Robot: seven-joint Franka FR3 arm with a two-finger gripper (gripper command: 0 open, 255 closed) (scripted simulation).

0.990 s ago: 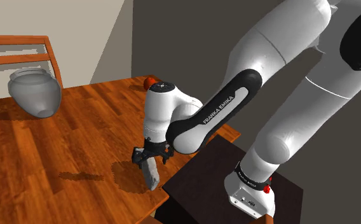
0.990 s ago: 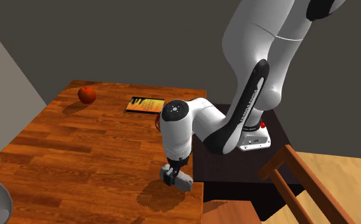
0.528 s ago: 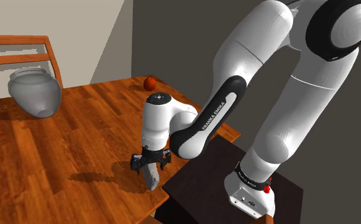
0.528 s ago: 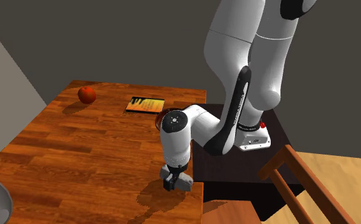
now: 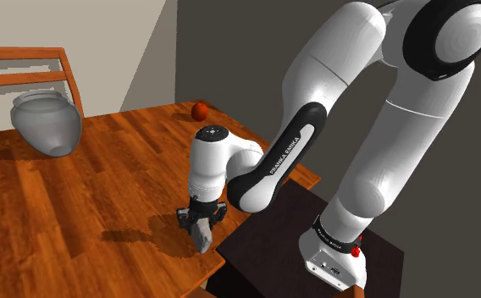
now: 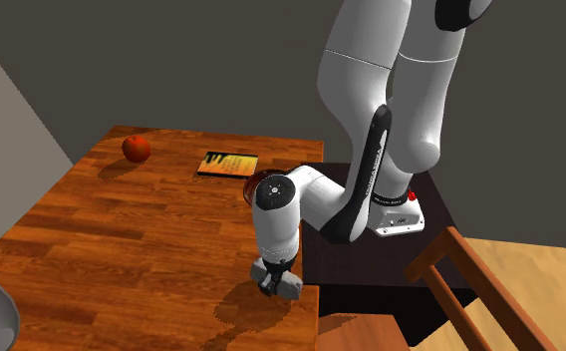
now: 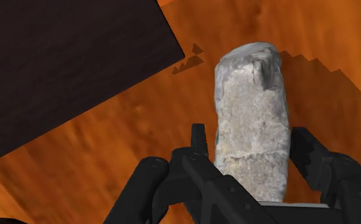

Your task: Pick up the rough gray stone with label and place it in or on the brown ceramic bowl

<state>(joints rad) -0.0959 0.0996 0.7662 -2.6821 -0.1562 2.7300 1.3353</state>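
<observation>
You're looking at one desk [image 5: 78, 195] carrying five loose things: one grey stone [image 7: 252, 108], one grey round pot [image 5: 46, 123], one orange-red ball [image 5: 199, 111], one flat yellow-and-black book [image 6: 227, 163] and one red-brown rounded thing [image 6: 250, 186], mostly hiding behind the white arm [image 6: 366, 70]. Two wooden chairs are showing — one chair back [image 5: 27, 59] in the shoulder view, one chair frame [image 6: 470, 289] in the second exterior view. One dark stand [image 5: 268, 245] is bearing that one white arm — one claw [image 7: 249, 133], two fingers.

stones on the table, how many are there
1: the grey stone lies at the table edge beside the dark stand, between the pincer's open fingers. The arm may hide others behind it.
</observation>
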